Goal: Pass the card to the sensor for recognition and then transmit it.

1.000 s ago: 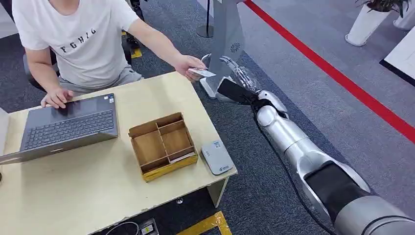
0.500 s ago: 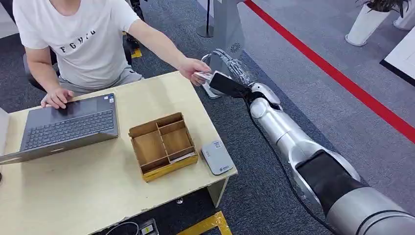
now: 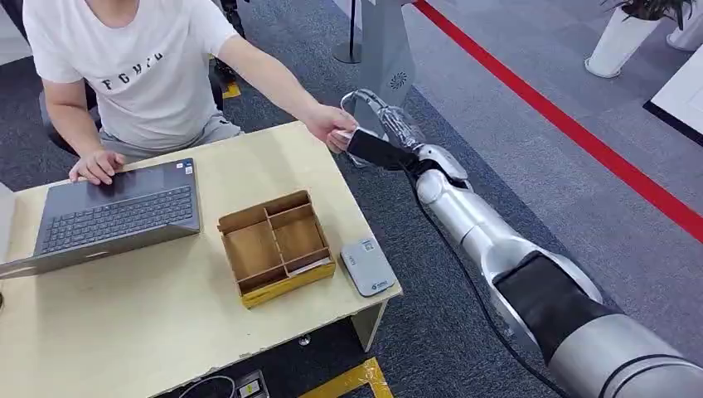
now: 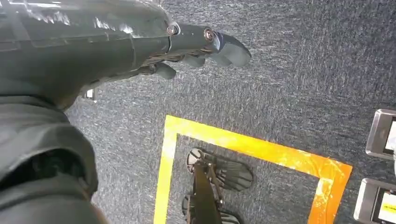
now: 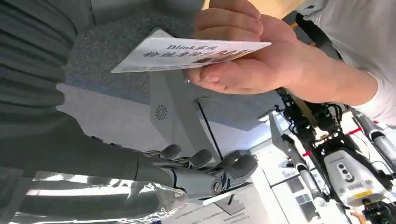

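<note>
Card [image 5: 187, 52]: white, thin, rectangular, printed with dark lettering and a coloured strip along one face. Held nearly flat, pinched at one end by a person's hand [image 5: 243, 60], past the table's far right corner.

Sensor [image 3: 367, 265]: grey, flat, rounded-corner box with a small logo. Laid flat on the table [image 3: 124, 323], at the near right corner.

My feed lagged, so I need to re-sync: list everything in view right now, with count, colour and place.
card: one, white, printed, held by the person's hand facing the right hand
reader: one, grey, table's near right corner
box: one, wooden, compartmented, mid-table beside the reader
laptop: one, grey, open, table's left
table: one, pale wood
floor tape: yellow, on grey carpet
red line: one, on the floor at right
person: one, white T-shirt, behind the table
left hand: hangs over carpet, holds nothing
right hand: fingers apart, beside the card
</note>
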